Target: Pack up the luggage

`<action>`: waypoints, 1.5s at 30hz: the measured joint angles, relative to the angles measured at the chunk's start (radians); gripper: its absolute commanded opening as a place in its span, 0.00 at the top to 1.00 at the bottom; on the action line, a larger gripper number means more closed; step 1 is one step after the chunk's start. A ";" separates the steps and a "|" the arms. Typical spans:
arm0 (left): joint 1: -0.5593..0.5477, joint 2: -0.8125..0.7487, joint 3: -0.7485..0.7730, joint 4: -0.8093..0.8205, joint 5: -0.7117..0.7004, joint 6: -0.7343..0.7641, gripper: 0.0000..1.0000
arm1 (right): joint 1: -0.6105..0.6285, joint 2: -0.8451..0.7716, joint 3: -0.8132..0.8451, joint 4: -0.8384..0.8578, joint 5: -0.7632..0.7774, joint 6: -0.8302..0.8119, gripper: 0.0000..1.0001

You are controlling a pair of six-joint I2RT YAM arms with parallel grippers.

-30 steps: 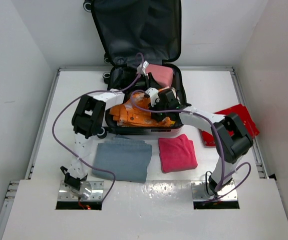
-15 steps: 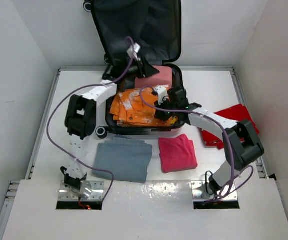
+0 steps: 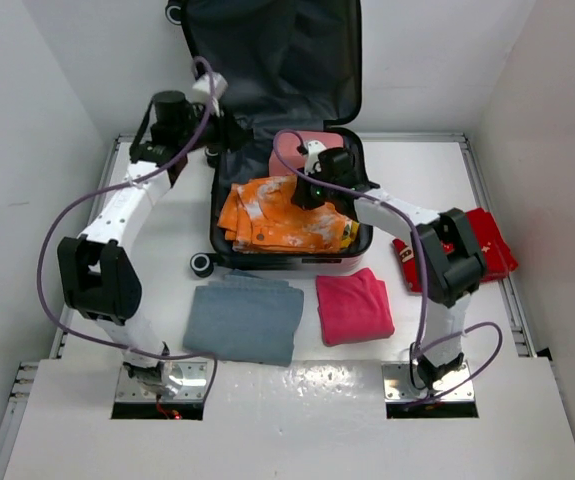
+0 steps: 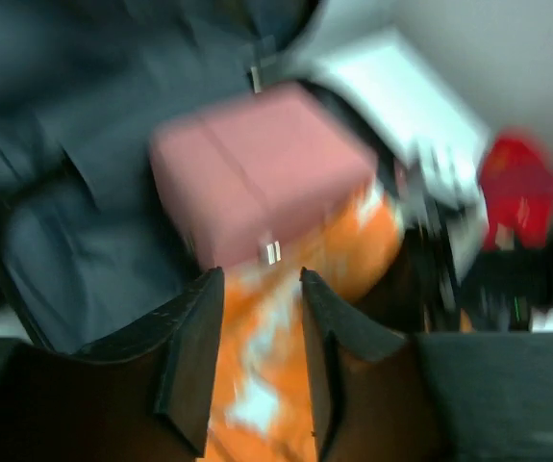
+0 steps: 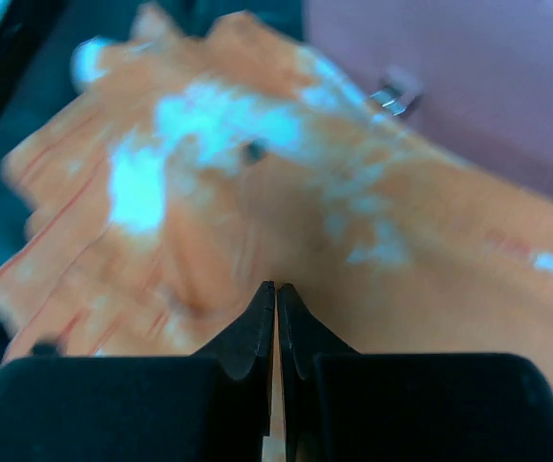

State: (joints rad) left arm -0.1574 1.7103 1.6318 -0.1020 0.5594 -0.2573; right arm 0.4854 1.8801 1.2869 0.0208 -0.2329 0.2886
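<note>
Swung outward, left gripper point(image 4: 260, 277) hangs at luggage point(image 3: 267, 60) edge above white table point(image 3: 417, 170).

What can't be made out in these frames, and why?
1. Left wrist view: motion blur smears the pink pouch and everything beyond the left hand.
2. Top view: the luggage lid runs off the upper edge.
3. Top view: the right arm covers part of the red item.
4. Right wrist view: blur hides whether the right hand pinches the orange garment.
</note>
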 measured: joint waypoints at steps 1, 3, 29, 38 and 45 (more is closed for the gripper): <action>-0.010 -0.016 -0.041 -0.029 -0.002 0.033 0.62 | -0.002 0.027 0.023 -0.002 0.016 0.013 0.99; -0.037 -0.026 -0.108 -0.079 -0.008 0.090 0.66 | -0.008 0.078 0.064 -0.031 0.053 0.039 0.99; -0.123 0.148 -0.191 -0.227 -0.302 0.106 0.27 | -0.244 -0.422 -0.016 -0.564 0.311 -0.017 0.48; -0.082 0.046 -0.109 -0.195 -0.515 0.075 0.06 | -0.280 -0.446 -0.365 -0.742 0.503 -0.006 0.27; -0.044 0.038 -0.107 -0.211 -0.571 0.097 0.06 | -0.300 -0.349 -0.395 -0.649 0.602 -0.036 0.17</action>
State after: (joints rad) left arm -0.2012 1.7485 1.5246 -0.3130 -0.0116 -0.1600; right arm 0.1852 1.5311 0.8921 -0.6277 0.3691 0.2527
